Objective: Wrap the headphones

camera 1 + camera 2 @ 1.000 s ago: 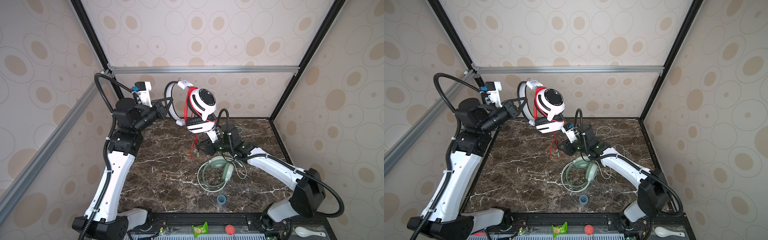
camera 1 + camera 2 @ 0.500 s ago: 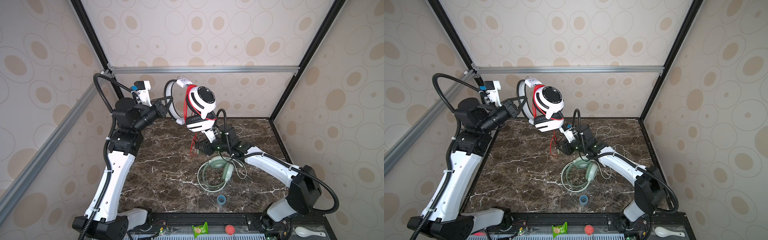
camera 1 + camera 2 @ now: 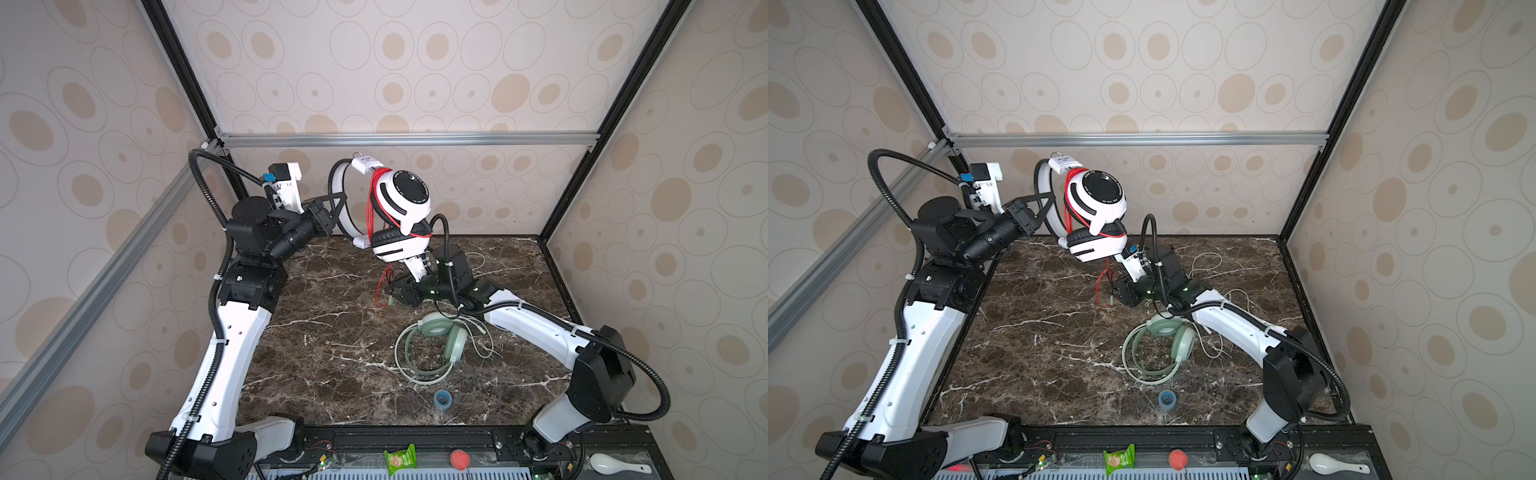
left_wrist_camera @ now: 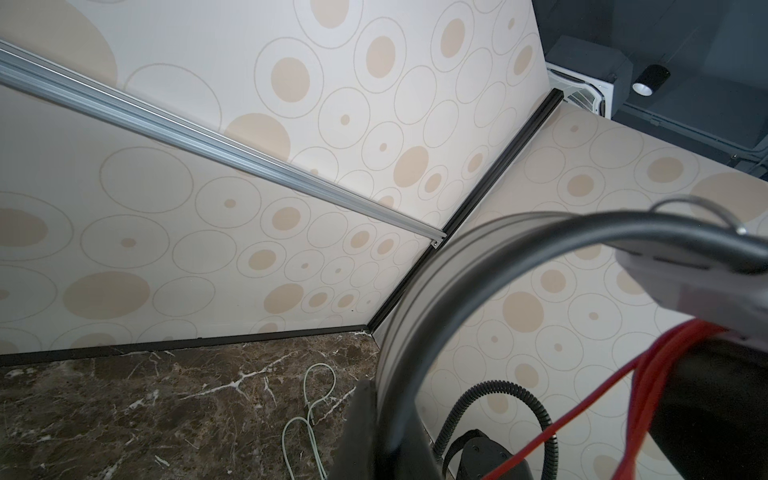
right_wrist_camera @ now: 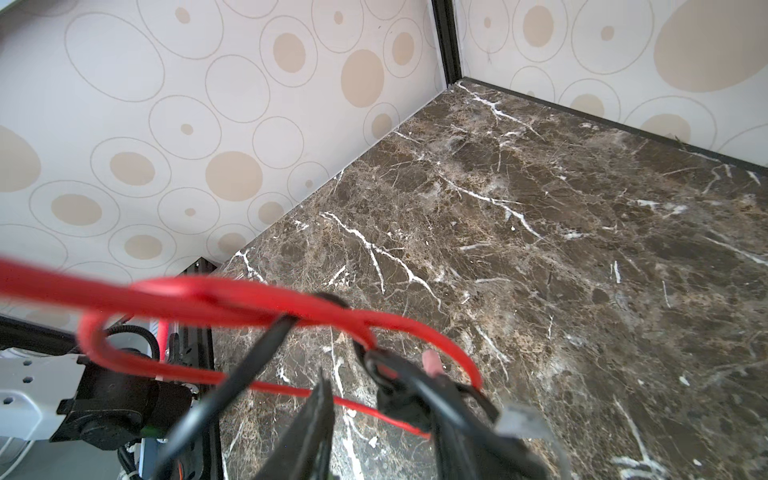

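Observation:
The white-and-black headphones [image 3: 403, 199] [image 3: 1100, 199] hang in the air at the back. My left gripper [image 3: 332, 208] [image 3: 1044, 203] [image 4: 386, 415] is shut on their headband [image 4: 419, 316]. Their thin red cable [image 3: 370, 208] is looped round the band by the upper ear cup, and its loose loops drop down. My right gripper [image 3: 397, 293] [image 3: 1117, 293] [image 5: 374, 415] sits low under the cups, jaws apart, with the red cable [image 5: 208, 295] crossing the gap. The mint green headphones [image 3: 436, 340] [image 3: 1163, 345] lie flat on the marble table, and their pale cable [image 3: 478, 266] [image 4: 309, 399] trails behind the right arm.
A small blue tape roll [image 3: 441, 399] lies near the table's front edge. On the front rail sit a green snack packet [image 3: 400, 457], a red ball [image 3: 459, 458] and a white spoon [image 3: 615, 464]. Patterned walls close in three sides.
My right gripper has edged a little to the left under the raised headphones. The left arm and the headphones have hardly moved.

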